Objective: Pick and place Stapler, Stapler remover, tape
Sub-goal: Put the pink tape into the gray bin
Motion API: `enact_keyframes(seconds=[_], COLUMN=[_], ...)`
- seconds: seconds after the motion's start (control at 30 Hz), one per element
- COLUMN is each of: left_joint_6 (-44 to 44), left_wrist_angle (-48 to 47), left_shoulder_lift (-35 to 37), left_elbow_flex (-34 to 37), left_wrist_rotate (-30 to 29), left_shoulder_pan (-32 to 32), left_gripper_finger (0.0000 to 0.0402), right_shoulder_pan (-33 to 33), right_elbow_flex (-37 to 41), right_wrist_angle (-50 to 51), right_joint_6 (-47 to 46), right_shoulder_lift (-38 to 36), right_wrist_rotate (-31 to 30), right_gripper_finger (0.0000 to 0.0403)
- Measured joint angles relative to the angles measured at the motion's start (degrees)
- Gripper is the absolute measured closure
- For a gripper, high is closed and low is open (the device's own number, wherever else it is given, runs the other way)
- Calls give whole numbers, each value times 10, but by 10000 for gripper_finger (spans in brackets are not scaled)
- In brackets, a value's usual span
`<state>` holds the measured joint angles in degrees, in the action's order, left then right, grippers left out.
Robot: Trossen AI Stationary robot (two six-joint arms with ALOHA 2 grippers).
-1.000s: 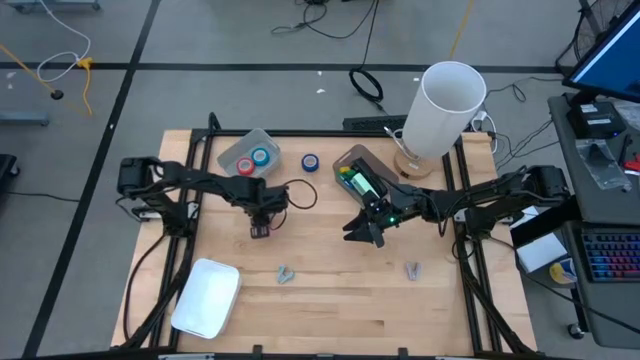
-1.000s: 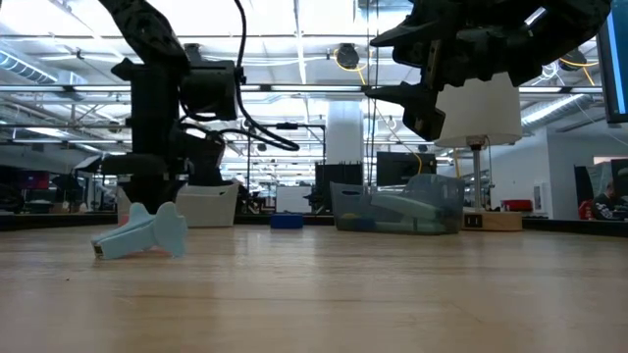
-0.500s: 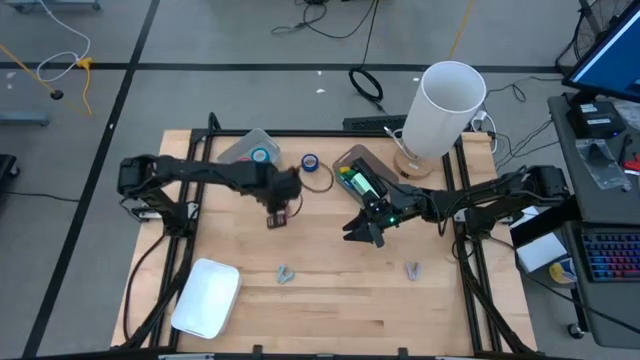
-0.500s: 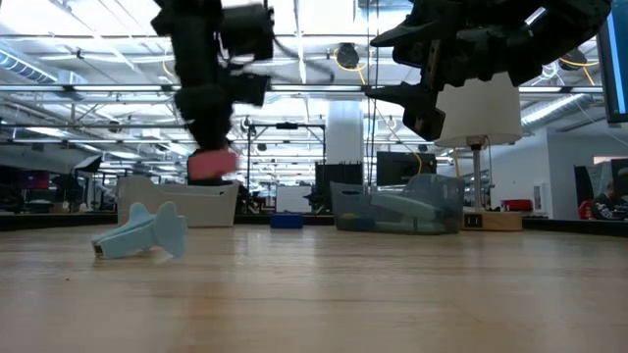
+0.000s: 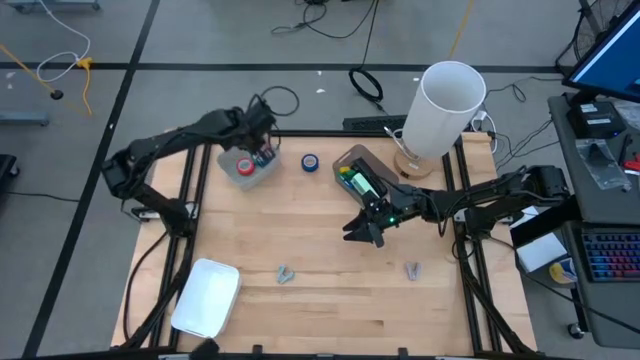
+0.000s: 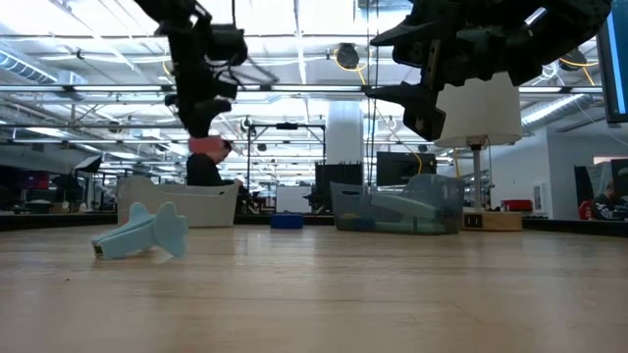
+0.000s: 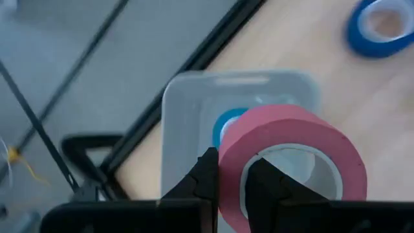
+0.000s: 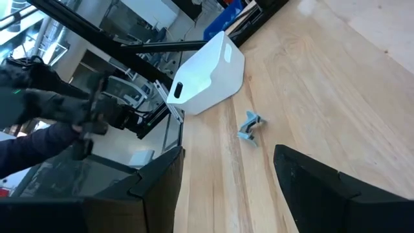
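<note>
Left wrist view: left gripper (image 7: 229, 184) pinches a pink tape roll (image 7: 291, 162) by its wall, over a clear bin (image 5: 247, 166) near the table's far left corner; 1 blue roll (image 7: 226, 126) lies inside, another (image 5: 310, 161) on the wood beside it. Right gripper (image 5: 362, 232) hangs mid-table, jaws spread. 2 staple removers (image 5: 285, 273) lie toward the near edge.

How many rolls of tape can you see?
3. A pink tape roll is pinched in the left claw above the clear bin. A blue one lies inside that bin. Another blue roll sits on the table beside it. More may be hidden.
</note>
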<state>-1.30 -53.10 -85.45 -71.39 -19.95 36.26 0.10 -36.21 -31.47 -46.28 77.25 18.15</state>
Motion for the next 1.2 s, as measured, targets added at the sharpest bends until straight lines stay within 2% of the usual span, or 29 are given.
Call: enact_keyframes(seconds=[0.17,0.33,0.47,0.6,0.7,0.87,1.2], left_joint_6=[-32,-51,-66,-82,-81,-73,-59], left_wrist_angle=[12,41,49,48,49,35,34], left_shoulder_lift=[-29,-76,-116,-142,-154,-158,-158], left_elbow_flex=[2,2,2,2,2,2,2], left_wrist_rotate=[12,19,19,3,11,49,48], left_shoulder_pan=[62,81,83,84,88,90,86], left_gripper_finger=[356,354,357,336,329,327,323], right_shoulder_pan=[0,0,0,0,0,0,0], right_elbow_flex=[0,0,0,0,0,0,0], right_wrist_angle=[0,0,0,0,0,0,0], right_joint_6=[0,1,-6,-9,-9,-7,-4], right_shoulder_lift=[0,0,0,0,0,0,0], right_wrist_rotate=[0,0,0,0,0,0,0], right_gripper_finger=[165,165,165,165,165,165,165])
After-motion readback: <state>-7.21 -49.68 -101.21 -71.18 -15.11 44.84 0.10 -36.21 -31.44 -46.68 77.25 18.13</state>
